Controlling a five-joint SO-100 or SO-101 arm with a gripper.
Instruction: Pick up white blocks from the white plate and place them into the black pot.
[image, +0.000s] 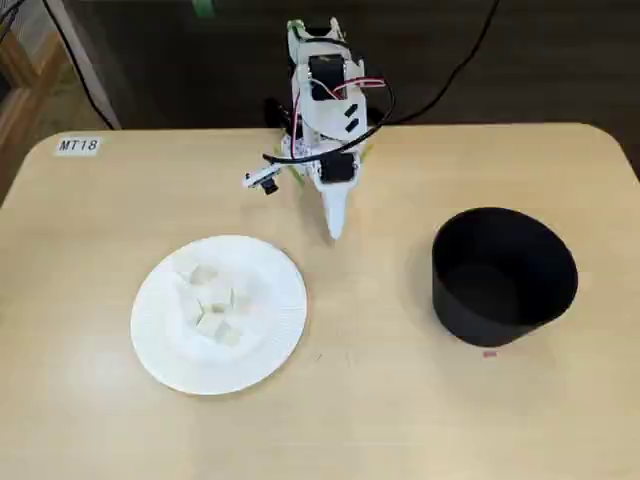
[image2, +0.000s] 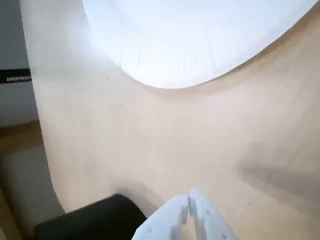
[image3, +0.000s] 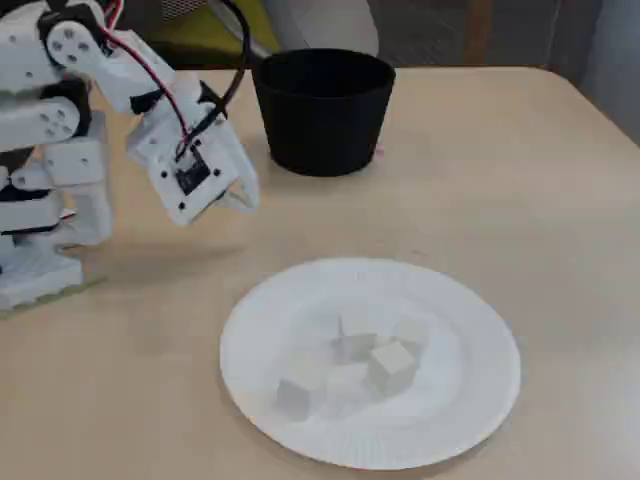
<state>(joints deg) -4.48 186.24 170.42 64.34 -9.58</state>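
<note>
— White blocks (image3: 392, 362) sit nearest us in a fixed view, clustered at the middle of the white plate (image3: 455, 415). We count about five pale cubes there, some touching one another, though they blur into the plate.

— We see the same cluster in the other fixed view (image: 212, 308), slightly left of the plate's middle. The plate (image: 275, 345) lies on the left half of the tan table (image: 380, 400), and the black pot (image: 503, 272) stands upright well apart on the right.

— And the gripper (image: 335, 228)?

— It hangs over bare table between plate and pot, toward the far side, tips pointing down, touching nothing. In the wrist view the white fingertips (image2: 201, 207) lie pressed together with only a thin seam between them, so we call the gripper (image2: 189, 201) closed and empty.

— The wrist view also shows the plate's ribbed rim (image2: 165, 70) ahead of the tips and part of the pot's dark wall (image2: 95, 220) at the lower left.

— Behind, the white arm (image3: 60, 120) stands at the table's far edge, well to the right of a small label reading MT18 (image: 78, 145).
</note>
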